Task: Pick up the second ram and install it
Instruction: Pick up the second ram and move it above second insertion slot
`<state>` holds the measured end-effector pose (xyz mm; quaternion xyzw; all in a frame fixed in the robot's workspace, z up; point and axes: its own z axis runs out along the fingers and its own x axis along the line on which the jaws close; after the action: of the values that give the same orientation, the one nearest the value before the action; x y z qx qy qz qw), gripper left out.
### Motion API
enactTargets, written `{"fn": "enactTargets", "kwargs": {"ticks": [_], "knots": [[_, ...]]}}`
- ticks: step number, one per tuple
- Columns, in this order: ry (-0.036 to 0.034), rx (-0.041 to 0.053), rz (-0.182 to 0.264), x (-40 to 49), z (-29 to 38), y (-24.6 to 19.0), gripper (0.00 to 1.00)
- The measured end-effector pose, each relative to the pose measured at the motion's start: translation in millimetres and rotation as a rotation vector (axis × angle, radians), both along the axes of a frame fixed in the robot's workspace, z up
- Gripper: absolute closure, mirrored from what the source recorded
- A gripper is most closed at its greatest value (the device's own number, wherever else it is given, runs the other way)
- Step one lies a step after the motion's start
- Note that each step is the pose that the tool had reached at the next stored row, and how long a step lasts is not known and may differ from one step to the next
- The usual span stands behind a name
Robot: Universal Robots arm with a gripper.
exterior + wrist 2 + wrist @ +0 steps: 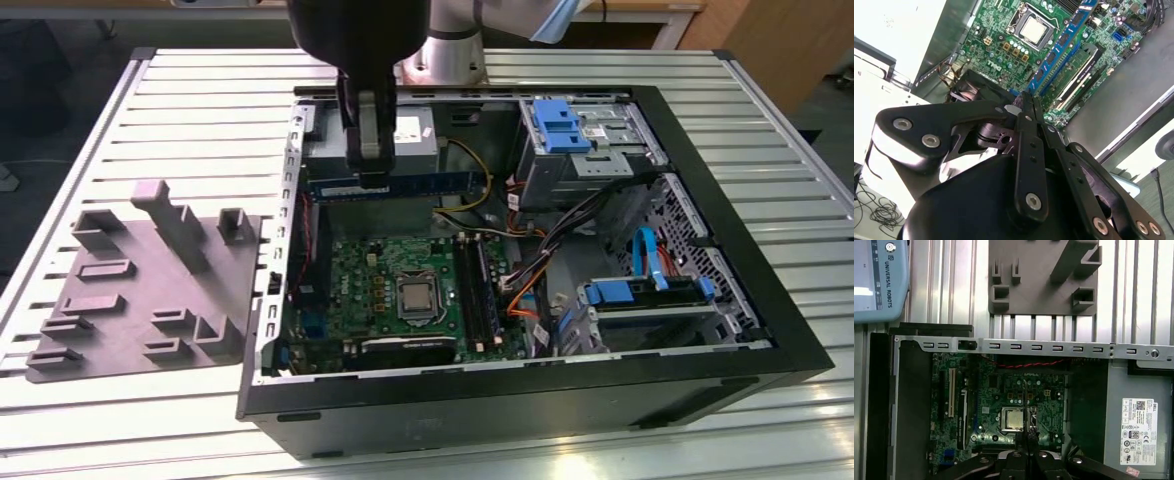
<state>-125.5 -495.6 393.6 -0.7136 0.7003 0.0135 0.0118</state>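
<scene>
The gripper (371, 180) is clenched on the memory stick (434, 183), seemingly off-centre. The stick's length runs sideways from the fingers (370, 150). The slots (477, 290) lie below them, crosswise to it.

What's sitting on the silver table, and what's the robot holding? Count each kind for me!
Open computer case: 1
Grey fixture plate: 1
Teach pendant: 1
Second ram, held in the gripper: 1
Total: 4
</scene>
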Motion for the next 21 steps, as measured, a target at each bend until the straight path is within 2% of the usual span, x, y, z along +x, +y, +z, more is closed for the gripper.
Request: {"fn": "enactTargets", "kwargs": {"ticks": [21], "knots": [[-0.0001,0.0000,0.000,5.1,-5.0,3.0,0.89]]}}
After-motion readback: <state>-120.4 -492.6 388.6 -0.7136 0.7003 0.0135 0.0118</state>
